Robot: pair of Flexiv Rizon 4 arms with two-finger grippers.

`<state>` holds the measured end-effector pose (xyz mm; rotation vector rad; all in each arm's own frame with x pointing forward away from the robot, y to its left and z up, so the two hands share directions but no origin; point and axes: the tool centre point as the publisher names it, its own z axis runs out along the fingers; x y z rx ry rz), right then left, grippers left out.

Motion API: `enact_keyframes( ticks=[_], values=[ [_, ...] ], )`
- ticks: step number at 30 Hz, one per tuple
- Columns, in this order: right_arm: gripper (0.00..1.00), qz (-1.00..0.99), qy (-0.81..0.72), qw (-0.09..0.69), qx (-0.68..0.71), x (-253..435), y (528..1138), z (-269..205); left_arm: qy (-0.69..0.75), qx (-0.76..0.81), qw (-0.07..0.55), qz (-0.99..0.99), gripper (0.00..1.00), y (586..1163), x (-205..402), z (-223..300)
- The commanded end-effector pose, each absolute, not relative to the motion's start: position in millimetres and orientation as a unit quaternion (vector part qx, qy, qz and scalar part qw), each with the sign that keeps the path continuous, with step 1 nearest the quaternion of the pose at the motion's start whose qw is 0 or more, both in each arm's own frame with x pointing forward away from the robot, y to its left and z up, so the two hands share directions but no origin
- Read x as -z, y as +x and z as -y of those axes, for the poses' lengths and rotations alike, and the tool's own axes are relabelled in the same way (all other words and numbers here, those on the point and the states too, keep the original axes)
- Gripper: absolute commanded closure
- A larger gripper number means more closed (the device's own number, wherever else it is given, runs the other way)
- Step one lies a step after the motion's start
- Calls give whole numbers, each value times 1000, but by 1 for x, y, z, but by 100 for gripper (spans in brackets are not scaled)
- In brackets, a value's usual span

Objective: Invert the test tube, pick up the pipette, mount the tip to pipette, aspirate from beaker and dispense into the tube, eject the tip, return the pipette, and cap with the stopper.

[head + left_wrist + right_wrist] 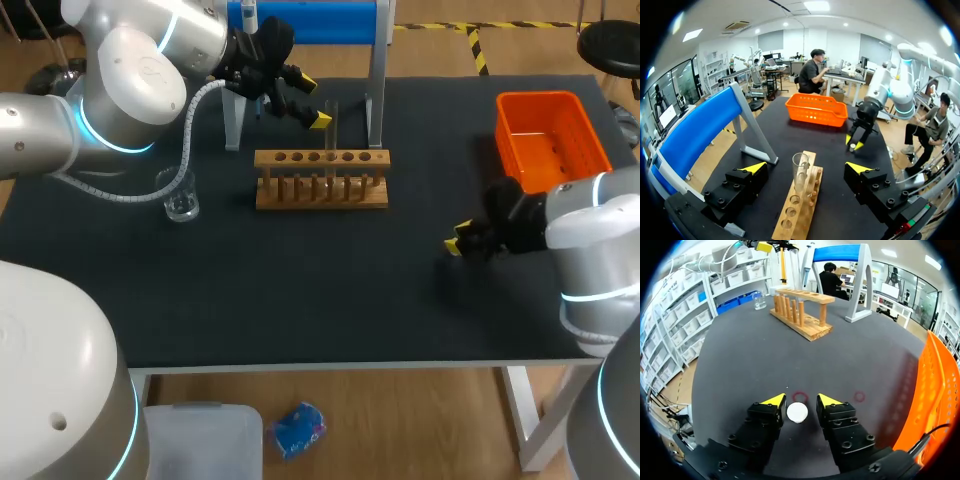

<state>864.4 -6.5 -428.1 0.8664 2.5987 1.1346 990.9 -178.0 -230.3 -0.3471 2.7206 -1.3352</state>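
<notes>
Black bench [250, 290] under the head camera, wooden rack [320, 190] planted mid-bench. A glass test tube [333, 125] stands upright in the rack, toward its right end. My left hand [312, 100] hangs just behind and left of that tube, in front of the blue stand [378, 90]. Beaker [181, 200] sits off the rack's left end, orange basket [580, 130] at the far right. My right hand [455, 240] is low over the bench, in front of the basket and well apart from the rack.

Over to the left wrist: my left hand is spread wide, the tube upright between the two yellow tips, and neither tip touches it. Across the bench, the white stopper [853, 146] shows at my right hand's tips.

Right wrist now: the stopper sits between the yellow tips. This hand is spread too, with a sliver of bench showing between the stopper and one finger, so no pinch
</notes>
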Motion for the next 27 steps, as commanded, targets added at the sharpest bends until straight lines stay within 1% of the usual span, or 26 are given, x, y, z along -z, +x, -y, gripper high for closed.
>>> enact_keyframes(
  ticks=[1, 13, 25, 27],
  values=[
    [63, -874, 293, 88, -376, 428, 863, 7, -113, 436, 43, -892, 0, 992, 230, 178],
    [64, -874, 296, 87, -375, 429, 859, 8, -113, 436, 43, -892, 0, 992, 230, 178],
    [70, -872, 299, 91, -376, 428, 857, 9, -113, 436, 43, -892, 0, 992, 230, 178],
    [73, -872, 300, 91, -375, 427, 856, 9, -113, 436, 43, -892, 0, 992, 230, 178]
  ],
)
